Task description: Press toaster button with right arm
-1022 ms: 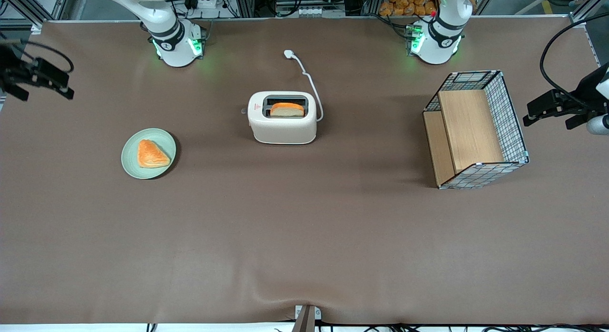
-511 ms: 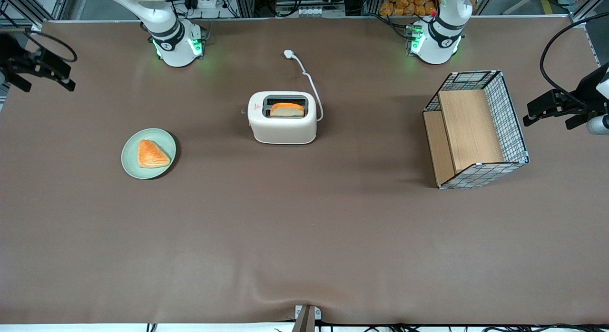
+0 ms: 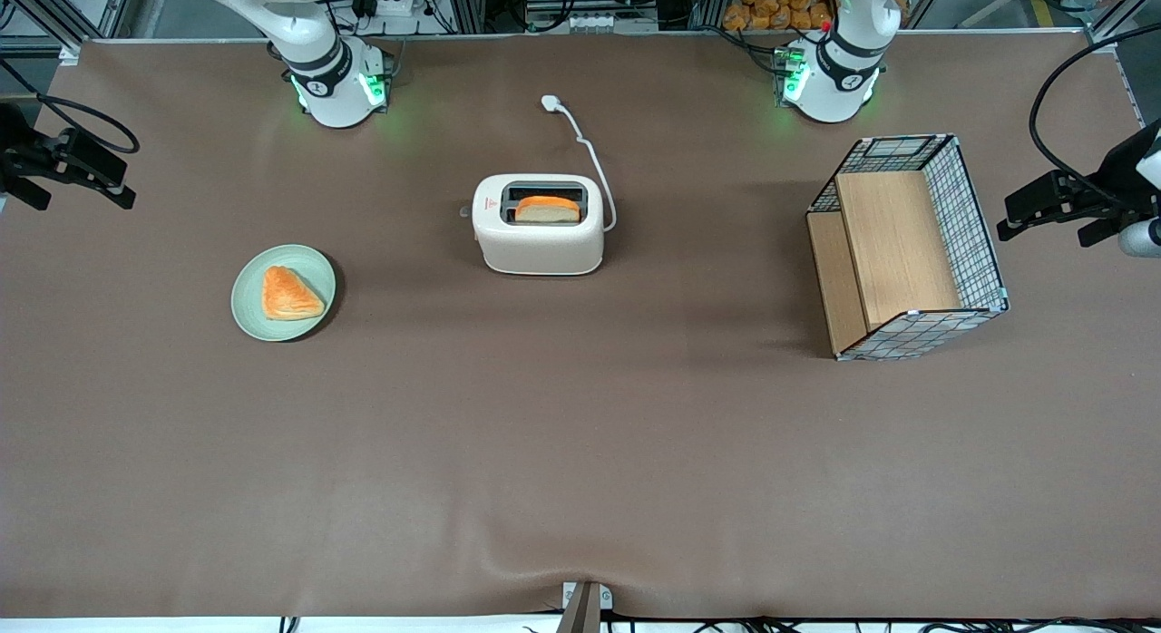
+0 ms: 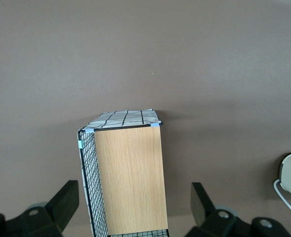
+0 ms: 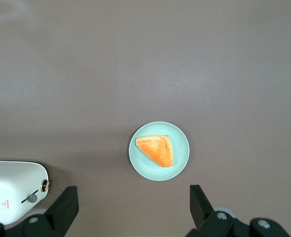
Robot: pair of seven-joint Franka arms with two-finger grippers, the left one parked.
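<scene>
Robot lab (aluminium framing (image 3: pixel 54 12), cabling)

Wide counter (image 3: pixel 580 452) under a plain brown cloth — a small ripple near its front edge, light even. Along the edge farthest from the front camera, aluminium framing (image 3: pixel 472 3), cables, a power strip (image 3: pixel 399 3) — and orange-brown packets (image 3: pixel 771 3).

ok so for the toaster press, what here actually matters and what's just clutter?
Matters:
- toaster, mid-table, bread slice in its slot
- toaster button, small grey knob on the narrow end facing the working arm's end
- gripper, open, high at the working arm's end of the table, well clear of the toaster

Clutter:
- plate with a pastry
- wire basket
- cord and plug
</scene>
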